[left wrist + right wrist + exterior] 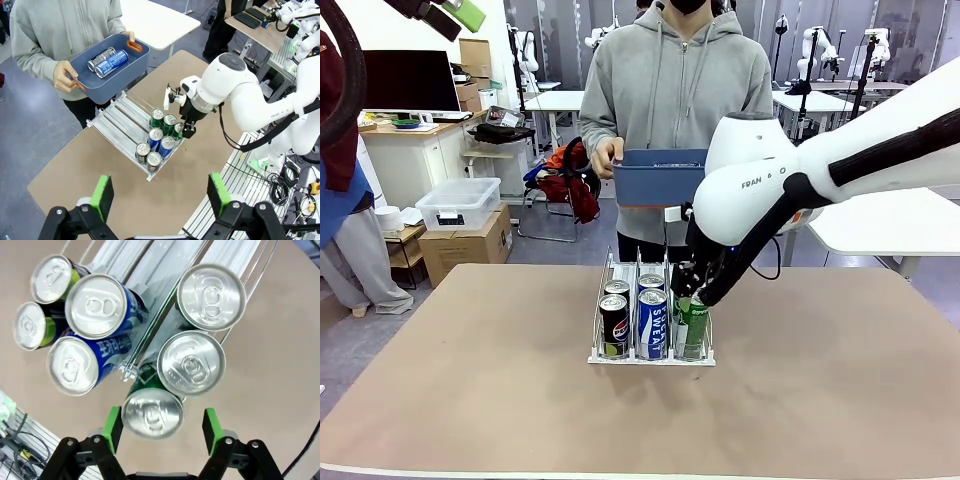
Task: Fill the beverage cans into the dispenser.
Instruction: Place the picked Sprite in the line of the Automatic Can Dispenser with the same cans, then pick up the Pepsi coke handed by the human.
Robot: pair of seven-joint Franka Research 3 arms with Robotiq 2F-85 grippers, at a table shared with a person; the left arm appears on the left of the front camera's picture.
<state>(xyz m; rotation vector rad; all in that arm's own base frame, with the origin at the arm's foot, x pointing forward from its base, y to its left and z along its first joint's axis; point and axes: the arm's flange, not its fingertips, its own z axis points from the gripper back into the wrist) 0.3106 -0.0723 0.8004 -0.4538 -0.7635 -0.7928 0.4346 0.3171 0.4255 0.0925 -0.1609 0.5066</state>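
front view: we find the dispenser (651, 355) at mid-table (470, 400), with beverage cans (652, 322) standing at its low front lip. the right gripper (695, 300) is down over the front green can (692, 328) in the lane on the robot's right. the person across the table holds a blue bin (660, 178) above the rack's far end.

left wrist view: the left gripper (160, 194) hangs high over the table with its jaws wide and nothing between them, well apart from the dispenser (120, 120). seven cans stand in the three lanes. two more lie in the blue bin (107, 59).

right wrist view: the right gripper (162, 426) straddles the front green can (152, 413), jaws spread. one pad sits just beside the can and the other stands off with a visible gap, so we judge the can not gripped and resting in its lane, third in line.

assessment: we judge the placing of this can to be at its end. the next move calls for a straight lift clear of the can tops without nudging the row, then a reach to the bin for a remaining can.
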